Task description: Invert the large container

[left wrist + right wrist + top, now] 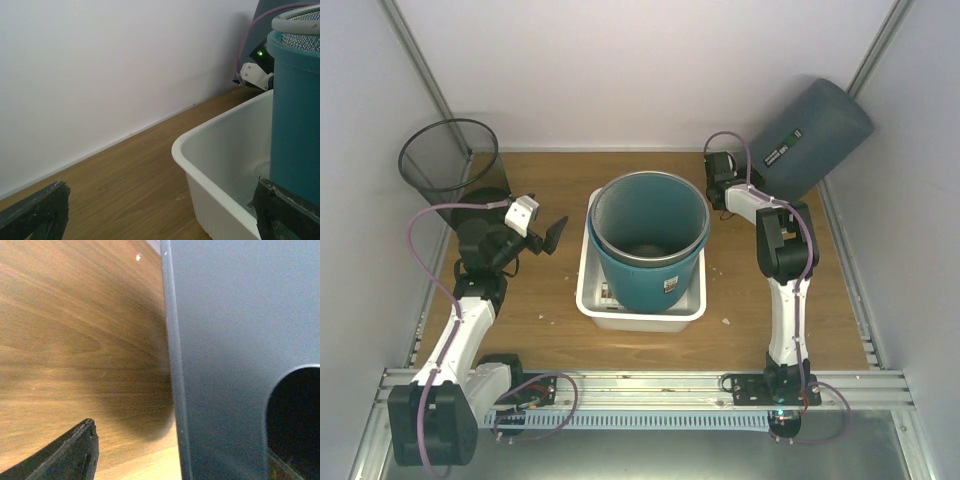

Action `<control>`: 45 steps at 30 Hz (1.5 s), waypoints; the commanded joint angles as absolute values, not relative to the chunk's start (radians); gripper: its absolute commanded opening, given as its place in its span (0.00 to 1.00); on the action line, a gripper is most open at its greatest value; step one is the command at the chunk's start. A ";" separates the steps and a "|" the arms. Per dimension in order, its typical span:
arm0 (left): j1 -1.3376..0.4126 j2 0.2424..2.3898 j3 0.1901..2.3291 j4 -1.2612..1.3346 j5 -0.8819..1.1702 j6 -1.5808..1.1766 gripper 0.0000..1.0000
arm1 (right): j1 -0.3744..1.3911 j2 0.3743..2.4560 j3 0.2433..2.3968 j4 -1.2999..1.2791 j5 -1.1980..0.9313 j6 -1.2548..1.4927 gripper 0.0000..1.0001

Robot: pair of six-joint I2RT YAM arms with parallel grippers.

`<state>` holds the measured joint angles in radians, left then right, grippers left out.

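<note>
Far left, behind your left gripper and well apart from it: a black mesh wastebasket, upright in the back corner of the table.

Left gripper: jaws wide, holding nothing, hanging well above the wood. It points at the white tub. The tub's near corner sits just ahead of the fingers and a little to their right, not touching.

Inside the tub, ahead and right of that hand: a teal bucket, upright, mouth up. A grey-rimmed mesh liner shows at its top.

Right of the tub: your right gripper, reaching toward the back wall. Jaws wide. In the wrist view one dark finger stands clear of the bin wall with bare wood between them. The other finger is only a sliver at the frame's lower right edge, behind an oval cut-out, so I cannot tell whether it touches.

Grey bin: directly against the right gripper's far side, its wall running between the fingers. It is tilted, not upright, with the rounded end raised toward the back right corner.
</note>
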<state>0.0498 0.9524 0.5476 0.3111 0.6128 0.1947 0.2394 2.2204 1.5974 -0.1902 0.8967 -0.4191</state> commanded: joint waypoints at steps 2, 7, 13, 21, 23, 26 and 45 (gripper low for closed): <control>0.054 0.926 0.531 0.354 0.625 0.217 0.99 | 0.242 2.266 1.624 -0.291 0.818 -0.346 0.71; 0.054 0.923 0.532 0.348 0.628 0.219 0.99 | 0.252 2.284 1.635 -0.372 0.714 -0.314 0.74; 0.054 0.916 0.535 0.334 0.632 0.224 0.99 | 0.260 2.289 1.664 -0.507 0.532 -0.258 0.75; 0.053 0.906 0.541 0.318 0.642 0.234 0.99 | 0.285 2.253 1.659 -0.602 0.522 -0.205 0.85; 0.054 0.905 0.543 0.313 0.645 0.231 0.99 | 0.288 2.242 1.656 -0.617 0.517 -0.188 0.86; 0.053 0.901 0.545 0.303 0.648 0.227 0.99 | 0.290 2.231 1.666 -0.667 0.498 -0.169 0.87; 0.053 0.738 0.832 -0.065 0.527 0.455 0.99 | 0.152 1.984 1.697 -0.777 0.327 0.010 0.87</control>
